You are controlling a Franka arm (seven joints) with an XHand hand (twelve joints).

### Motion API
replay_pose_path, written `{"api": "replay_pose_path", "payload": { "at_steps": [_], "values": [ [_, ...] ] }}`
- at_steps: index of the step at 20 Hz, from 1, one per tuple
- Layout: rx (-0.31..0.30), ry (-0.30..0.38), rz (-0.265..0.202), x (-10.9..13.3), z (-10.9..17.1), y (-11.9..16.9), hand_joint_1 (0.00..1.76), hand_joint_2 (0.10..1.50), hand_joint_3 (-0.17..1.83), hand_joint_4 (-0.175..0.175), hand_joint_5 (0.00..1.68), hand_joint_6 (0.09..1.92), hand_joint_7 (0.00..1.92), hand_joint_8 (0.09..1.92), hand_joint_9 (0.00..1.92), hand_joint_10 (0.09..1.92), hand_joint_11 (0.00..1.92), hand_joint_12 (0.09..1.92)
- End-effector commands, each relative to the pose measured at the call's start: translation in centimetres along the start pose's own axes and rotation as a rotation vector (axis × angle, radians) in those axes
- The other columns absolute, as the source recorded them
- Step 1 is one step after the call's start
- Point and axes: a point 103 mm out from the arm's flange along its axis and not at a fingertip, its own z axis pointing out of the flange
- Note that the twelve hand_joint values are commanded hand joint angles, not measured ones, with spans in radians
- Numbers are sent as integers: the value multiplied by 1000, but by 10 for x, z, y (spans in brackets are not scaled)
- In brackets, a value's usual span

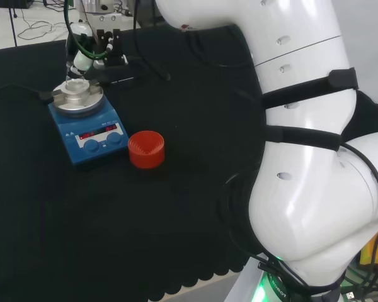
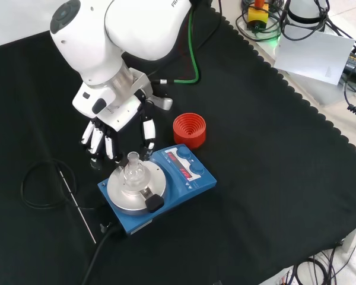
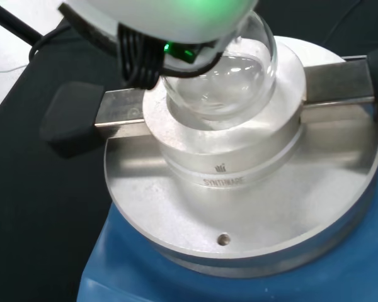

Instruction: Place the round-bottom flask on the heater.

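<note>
- Front view: my hand point(image 2: 115, 122) hangs with its fingers point(image 2: 96, 138) straight and spread apart, pointing down at the cloth and holding nothing.
- From my fingertips, the round-bottom flask point(image 2: 133, 171) sits toward five o'clock in the front view, just beside them but apart.
- Wrist view: the flask point(image 3: 222, 82) rests bulb-down in the metal block's hollow point(image 3: 230, 141), neck upward, looking empty.
- That block sits on the round silver plate of the blue heater point(image 2: 184, 181), dark-handled bars sticking out either side.
- At two o'clock from the heater in the front view stands a red ribbed ring point(image 2: 190, 129), empty.
- At nine o'clock from the heater, a thin metal probe point(image 2: 77, 205) and looped black cable point(image 2: 32, 193) lie on the black cloth point(image 2: 273, 178).
</note>
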Motion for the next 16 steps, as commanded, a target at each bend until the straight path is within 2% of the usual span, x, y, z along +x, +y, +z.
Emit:
{"api": "replay_pose_path", "payload": {
  "at_steps": [1,9,10,12,14,16],
  "values": [
    [5,-8,0,6,4,3,1142,627,793,23,1193,877,446,649,690,554,385,1309],
    [13,-4,0,7,6,5,1130,670,729,39,1165,891,436,647,688,553,388,1308],
    [13,3,-3,7,6,5,1120,712,659,53,1147,889,422,649,679,555,383,1310],
    [17,10,-4,7,6,4,1090,821,470,104,1104,889,376,657,641,570,354,1321],
    [21,9,-13,8,5,3,1036,731,519,16,954,838,325,655,588,590,309,1333],
    [22,4,-11,8,3,1,1007,637,622,-22,858,815,278,653,535,609,255,1347]
  ]
}}
